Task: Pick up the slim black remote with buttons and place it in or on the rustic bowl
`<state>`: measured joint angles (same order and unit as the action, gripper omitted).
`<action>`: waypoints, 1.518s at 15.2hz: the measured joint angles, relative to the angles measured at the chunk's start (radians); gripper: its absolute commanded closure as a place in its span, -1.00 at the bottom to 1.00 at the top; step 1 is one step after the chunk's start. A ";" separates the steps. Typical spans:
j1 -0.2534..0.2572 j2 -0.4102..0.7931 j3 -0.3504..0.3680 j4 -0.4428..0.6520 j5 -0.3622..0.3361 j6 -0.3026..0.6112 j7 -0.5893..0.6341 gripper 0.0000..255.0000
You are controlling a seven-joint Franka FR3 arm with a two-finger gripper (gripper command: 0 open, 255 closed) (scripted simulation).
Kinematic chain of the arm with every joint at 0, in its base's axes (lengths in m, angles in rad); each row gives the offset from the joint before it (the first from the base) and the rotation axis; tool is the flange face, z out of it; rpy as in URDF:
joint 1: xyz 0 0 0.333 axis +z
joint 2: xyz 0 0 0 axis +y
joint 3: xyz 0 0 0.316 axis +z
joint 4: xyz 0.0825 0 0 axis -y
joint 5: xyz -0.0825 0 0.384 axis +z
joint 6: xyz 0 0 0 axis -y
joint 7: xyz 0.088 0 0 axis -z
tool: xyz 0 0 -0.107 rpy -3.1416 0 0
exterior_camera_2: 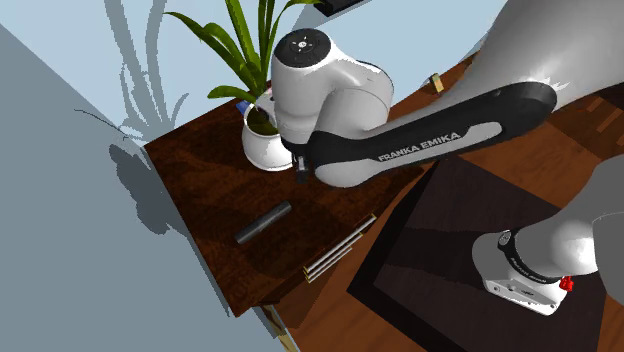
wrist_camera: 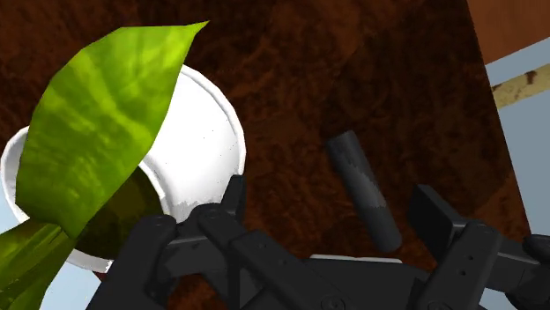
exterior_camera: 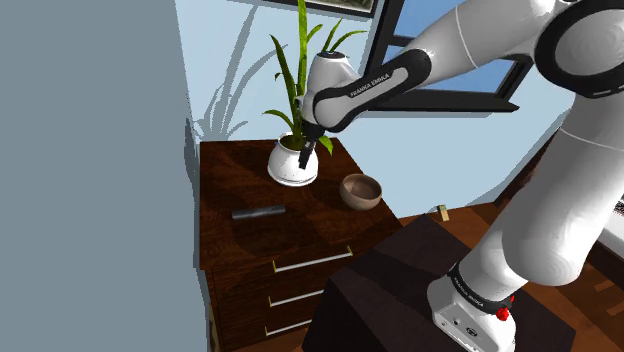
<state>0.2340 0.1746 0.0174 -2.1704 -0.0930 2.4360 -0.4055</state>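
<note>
- The gripper (exterior_camera: 307, 151) hangs above the dresser (exterior_camera: 228, 178), right beside the white plant pot (exterior_camera: 293, 167). Its fingers (wrist_camera: 233, 199) are spread wide and hold nothing.
- The remote (exterior_camera: 259, 212) lies flat on the dresser top, apart from the pot and well apart from the brown bowl (exterior_camera: 361, 190). In the wrist view it sits between the two fingers but far below them, untouched.
- Coming down from here, the finger nearest the pot may knock its rim or catch a leaf (wrist_camera: 106, 114) and shove the plant.
- The remote is thin and low, so the fingertips may hit the wood first, or close above it and miss.
- A grip far from its middle would likely let it droop or twist on the lift.
- The bowl looks shorter than the remote. Dropped off-centre, the remote may tip out or push the bowl toward the dresser edge.
- The carry to the bowl runs close by the pot, so a low path risks a bump.
</note>
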 measured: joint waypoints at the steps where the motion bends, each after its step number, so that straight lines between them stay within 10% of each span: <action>1: 0.006 0.034 0.006 0.023 -0.004 0.009 -0.008 -1.00; 23: 0.137 0.659 0.073 0.477 -0.131 0.141 -0.155 -1.00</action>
<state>0.3709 0.8338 0.0905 -1.6937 -0.2241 2.5770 -0.5603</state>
